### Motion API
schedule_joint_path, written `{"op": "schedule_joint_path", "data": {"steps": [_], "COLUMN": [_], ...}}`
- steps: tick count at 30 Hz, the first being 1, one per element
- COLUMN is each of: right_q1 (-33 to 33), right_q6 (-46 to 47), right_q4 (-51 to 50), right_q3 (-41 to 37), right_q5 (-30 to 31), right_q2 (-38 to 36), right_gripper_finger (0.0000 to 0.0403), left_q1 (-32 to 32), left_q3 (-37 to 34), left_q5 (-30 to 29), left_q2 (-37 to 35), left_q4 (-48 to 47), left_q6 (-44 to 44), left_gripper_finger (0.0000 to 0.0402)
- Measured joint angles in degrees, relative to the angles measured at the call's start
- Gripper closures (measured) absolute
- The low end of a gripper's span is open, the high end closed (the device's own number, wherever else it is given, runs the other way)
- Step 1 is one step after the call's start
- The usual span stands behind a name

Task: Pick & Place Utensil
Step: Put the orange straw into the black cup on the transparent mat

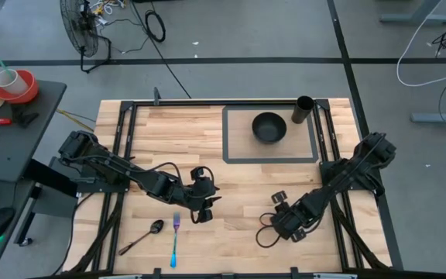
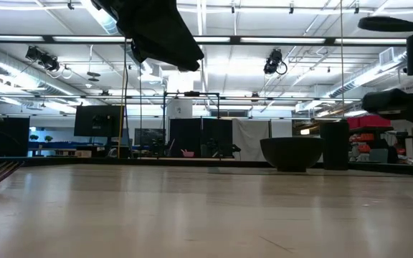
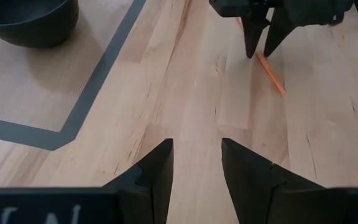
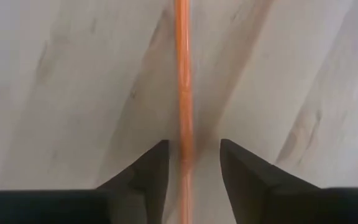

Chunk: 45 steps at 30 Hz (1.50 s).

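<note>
The right gripper (image 4: 188, 165) is parted, its fingers straddling a thin orange utensil (image 4: 183, 81) lying on the table (image 1: 238, 174) (kind unclear). This looks like the grasp step; next it likely must finish closing. The left gripper (image 3: 194, 165) hovers released near the fork (image 1: 175, 236) and spoon (image 1: 142, 238).

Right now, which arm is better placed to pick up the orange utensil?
Right. The right gripper is low over the table with its open jaws straddling the orange utensil. The left gripper hangs open over bare wood, away from it, nearer the fork.
</note>
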Motion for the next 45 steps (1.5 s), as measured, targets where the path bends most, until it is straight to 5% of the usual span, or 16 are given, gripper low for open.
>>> {"op": "schedule_joint_path", "data": {"steps": [21, 28, 37, 41, 45], "right_q1": [-2.3, -7.9, -22.3, -30.0, -38.2], "right_q6": [1.3, 4.6, 4.0, 4.1, 1.0], "right_q4": [0.2, -1.2, -0.3, 6.3, 19.4], "right_q3": [0.6, 0.7, -1.5, -3.8, -9.1], "right_q5": [-2.2, 16.2, 58.4, 68.4, 71.0], "right_q2": [-0.3, -11.4, -32.4, -40.0, -44.5], "right_gripper_finger": [0.0382, 0.0384, 0.0383, 0.0383, 0.0383], "left_q1": [-4.1, -5.8, -5.3, -5.3, -5.4], "left_q3": [0.0, 0.0, 0.0, 0.0, 0.0], "left_q5": [-4.6, -4.5, -4.6, -4.6, -4.6], "left_q2": [-0.3, -0.3, -0.3, -0.3, -0.3], "left_q4": [0.1, -0.4, -0.7, -0.7, -0.6], "left_q6": [4.1, 5.9, 5.7, 5.6, 5.8], "left_gripper_finger": [0.0262, 0.0262, 0.0262, 0.0262, 0.0262]}}
